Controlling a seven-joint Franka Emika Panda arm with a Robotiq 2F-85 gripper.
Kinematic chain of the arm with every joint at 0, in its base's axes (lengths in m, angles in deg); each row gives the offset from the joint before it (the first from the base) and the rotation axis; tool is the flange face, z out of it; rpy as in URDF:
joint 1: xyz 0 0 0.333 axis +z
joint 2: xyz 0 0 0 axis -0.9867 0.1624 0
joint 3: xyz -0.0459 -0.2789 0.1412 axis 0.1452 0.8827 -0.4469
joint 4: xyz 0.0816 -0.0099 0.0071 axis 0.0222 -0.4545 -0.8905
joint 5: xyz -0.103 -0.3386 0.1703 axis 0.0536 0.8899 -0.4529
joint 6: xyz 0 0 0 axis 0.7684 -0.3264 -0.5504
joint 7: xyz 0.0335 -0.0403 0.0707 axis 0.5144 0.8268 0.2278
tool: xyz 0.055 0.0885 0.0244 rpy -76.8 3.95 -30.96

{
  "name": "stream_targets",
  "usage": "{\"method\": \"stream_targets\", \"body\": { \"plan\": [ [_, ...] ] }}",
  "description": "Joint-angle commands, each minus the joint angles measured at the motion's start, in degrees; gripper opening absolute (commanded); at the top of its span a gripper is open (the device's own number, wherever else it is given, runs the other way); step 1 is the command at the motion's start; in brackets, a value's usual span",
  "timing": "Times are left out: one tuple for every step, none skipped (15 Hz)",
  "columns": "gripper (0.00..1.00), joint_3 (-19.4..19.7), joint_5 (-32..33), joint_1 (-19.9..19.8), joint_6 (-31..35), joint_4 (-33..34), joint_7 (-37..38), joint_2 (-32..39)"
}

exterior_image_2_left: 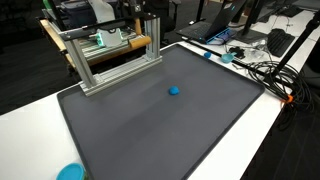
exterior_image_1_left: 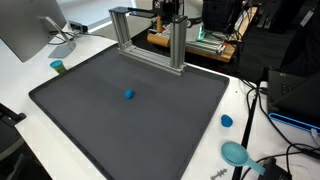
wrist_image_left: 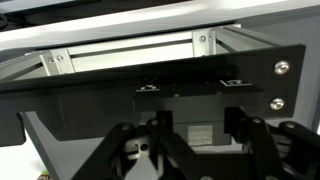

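My wrist view cuts the fingers (wrist_image_left: 132, 152) off at its bottom edge, but they are partly open and most likely hold something. They hang just above the aluminium frame (exterior_image_1_left: 178, 45), which stands upright with its long axis along the far edge of the dark mat (exterior_image_1_left: 100, 120). A small blue object (exterior_image_1_left: 128, 95) lies mid-mat. The mat sits on a white tabletop (exterior_image_1_left: 22, 80), and a cluttered lab lies beyond.

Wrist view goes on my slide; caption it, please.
Gripper facing an aluminium frame, a black panel with screws just ahead.
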State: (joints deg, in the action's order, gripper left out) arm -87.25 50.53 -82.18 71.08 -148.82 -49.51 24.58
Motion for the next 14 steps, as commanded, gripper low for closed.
{"method": "stream_targets", "body": {
  "plan": [
    [0.34,-0.5,-1.4,0.3,-6.6,3.6,0.8,2.2],
    [0.34,-0.4,-1.5,0.4,-7.1,4.2,0.7,2.6],
    [0.34,-0.5,-1.5,0.4,-7.4,4.6,1.0,3.1],
    [0.81,-0.4,-1.7,0.5,-7.5,5.0,0.9,3.5],
    [0.84,-0.4,-1.8,0.6,-7.7,5.2,0.7,4.0],
    [0.78,-0.5,-2.0,0.7,-8.2,5.4,0.9,4.4],
    [0.9,-0.5,-1.9,0.8,-8.5,5.6,0.8,4.7],
    [0.9,-0.4,-2.2,1.0,-8.9,5.8,0.7,5.0],
    [0.62,-0.2,-2.4,1.1,-9.0,5.9,0.4,5.1],
    [0.64,-0.1,-2.6,1.1,-8.9,5.9,0.4,5.1],
    [0.62,-0.1,-2.7,1.0,-8.9,5.9,0.4,5.0],
    [0.56,0.0,-2.8,1.0,-8.7,5.9,0.4,4.9],
    [0.47,0.0,-2.8,0.8,-8.3,5.9,0.7,4.8],
    [0.41,0.0,-2.7,0.7,-8.0,6.0,0.9,4.9]
  ]
}}
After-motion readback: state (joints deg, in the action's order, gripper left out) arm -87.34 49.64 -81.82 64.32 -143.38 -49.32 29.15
